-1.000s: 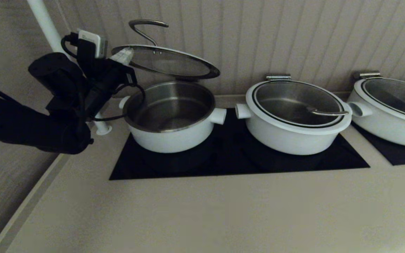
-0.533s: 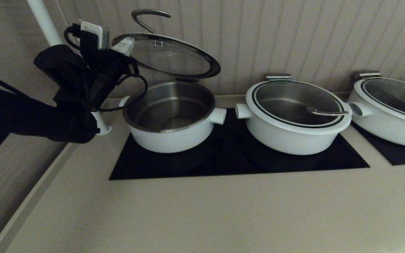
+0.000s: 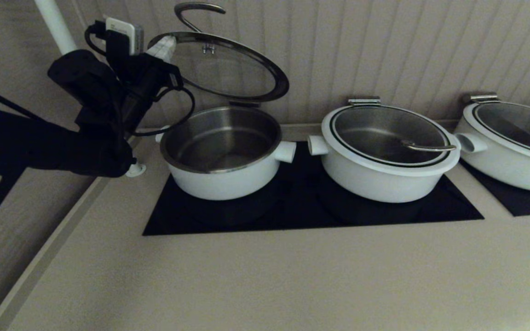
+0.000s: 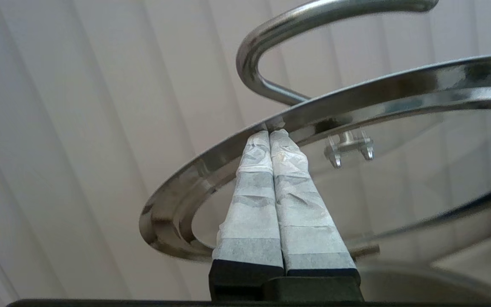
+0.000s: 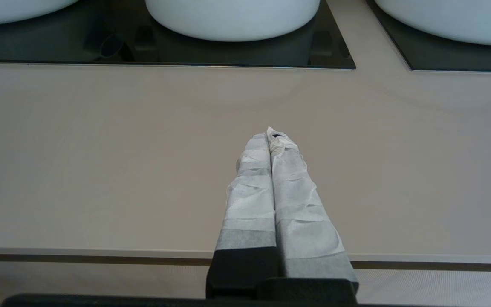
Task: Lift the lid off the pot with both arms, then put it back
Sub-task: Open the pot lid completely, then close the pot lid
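The pot (image 3: 221, 151) stands open on the left of the black cooktop, steel inside showing. Its glass lid (image 3: 228, 69) is swung up on the rear hinge, tilted, with the wire handle (image 3: 196, 14) at its upper left. My left gripper (image 3: 164, 46) is shut, its tips pressed up under the lid's left rim; in the left wrist view the gripper (image 4: 270, 134) touches the steel rim (image 4: 211, 162) from below, beside the handle (image 4: 271, 38). My right gripper (image 5: 270, 134) is shut and empty, low over the counter's front, out of the head view.
A second white pot (image 3: 384, 151) with its lid down stands beside the open one, a third (image 3: 513, 142) at far right. A white pole (image 3: 58, 27) rises behind my left arm. The beige counter (image 3: 265, 276) spreads in front; a ribbed wall stands behind.
My left gripper has moved up and pushed the lid's left edge higher. The lid has tilted further open on its hinge.
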`<state>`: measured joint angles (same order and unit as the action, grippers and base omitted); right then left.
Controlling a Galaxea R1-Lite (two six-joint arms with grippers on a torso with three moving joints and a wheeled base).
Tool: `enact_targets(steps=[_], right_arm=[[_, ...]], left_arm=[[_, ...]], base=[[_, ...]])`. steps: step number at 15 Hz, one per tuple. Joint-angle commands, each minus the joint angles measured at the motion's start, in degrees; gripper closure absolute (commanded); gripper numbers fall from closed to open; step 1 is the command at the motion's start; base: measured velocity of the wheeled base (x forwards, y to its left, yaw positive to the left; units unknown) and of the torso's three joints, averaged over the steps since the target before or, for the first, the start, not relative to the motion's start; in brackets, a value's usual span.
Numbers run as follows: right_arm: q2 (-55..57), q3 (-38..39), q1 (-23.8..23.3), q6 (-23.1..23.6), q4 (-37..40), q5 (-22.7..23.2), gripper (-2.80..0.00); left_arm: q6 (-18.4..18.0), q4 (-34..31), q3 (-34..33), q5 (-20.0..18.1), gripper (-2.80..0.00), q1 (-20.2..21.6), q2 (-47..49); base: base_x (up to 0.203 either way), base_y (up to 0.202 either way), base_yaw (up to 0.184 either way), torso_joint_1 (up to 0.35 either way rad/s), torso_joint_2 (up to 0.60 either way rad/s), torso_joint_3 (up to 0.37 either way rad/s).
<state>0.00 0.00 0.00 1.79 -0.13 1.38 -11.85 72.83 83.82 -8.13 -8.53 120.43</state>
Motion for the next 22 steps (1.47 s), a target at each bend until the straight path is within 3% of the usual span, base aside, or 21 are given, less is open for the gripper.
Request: enact_targets(steps=[1, 7, 18, 22], right_arm=[[0.1, 0.0, 0.0, 0.1, -0.1, 0.0, 0.0], [0.1, 0.0, 0.0, 0.1, 0.0, 0.0, 0.0], [0.1, 0.0, 0.0, 0.1, 0.0, 0.0, 0.0], [0.1, 0.0, 0.0, 0.1, 0.0, 0.0, 0.0]], left_arm=[[-0.1, 0.4, 2.0, -0.1, 0.0, 0.0, 1.2], [-1.1, 0.4, 11.0, -0.1, 0.0, 0.0, 5.5], [-1.9, 0.6, 9.7, 0.0, 0.0, 0.0, 4.6], [-1.9, 1.2, 2.2, 0.3, 0.0, 0.0, 1.1]], base=[[0.0, 0.0, 0.0, 0.0, 0.0, 0.0], [0.0, 0.0, 0.0, 0.0, 0.0, 0.0], [0.0, 0.0, 0.0, 0.0, 0.0, 0.0], [0.0, 0.0, 0.0, 0.0, 0.0, 0.0]])
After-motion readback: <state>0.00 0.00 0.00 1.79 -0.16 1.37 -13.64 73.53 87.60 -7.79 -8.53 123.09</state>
